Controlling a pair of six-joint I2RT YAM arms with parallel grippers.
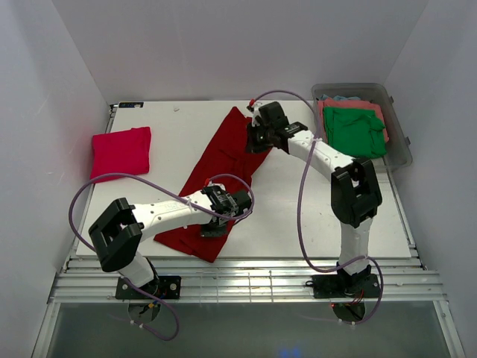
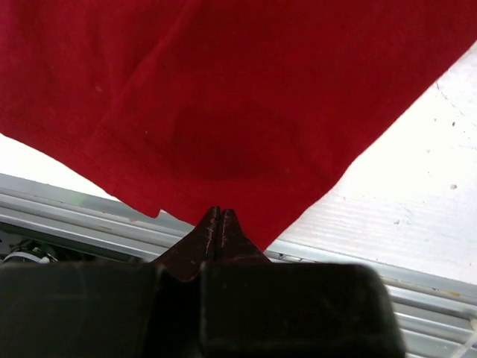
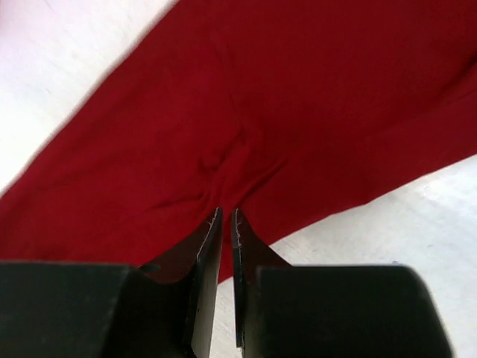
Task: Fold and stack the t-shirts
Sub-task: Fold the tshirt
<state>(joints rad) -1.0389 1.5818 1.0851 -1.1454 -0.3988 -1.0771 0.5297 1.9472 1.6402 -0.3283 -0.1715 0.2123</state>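
The dark red t-shirt [image 1: 222, 160] lies diagonally across the table [image 1: 313, 224], far edge to near edge — left gripper [image 2: 218, 215] empty above its near end, right gripper [image 3: 226, 215] hovering over the far end

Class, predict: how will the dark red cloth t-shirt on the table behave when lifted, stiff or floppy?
Probably floppy: the dark red cloth t-shirt puckers on the table. Likely to sag between grips, since it lies in loose folds.

A robotics lab cell; white panel walls [image 1: 238, 45] box in a white table [image 1: 179, 119]; left arm [image 1: 160, 212] and right arm [image 1: 328, 160] stand bolted on aluminium rails [image 1: 246, 280]; lilac cables [image 1: 301, 216] trail.
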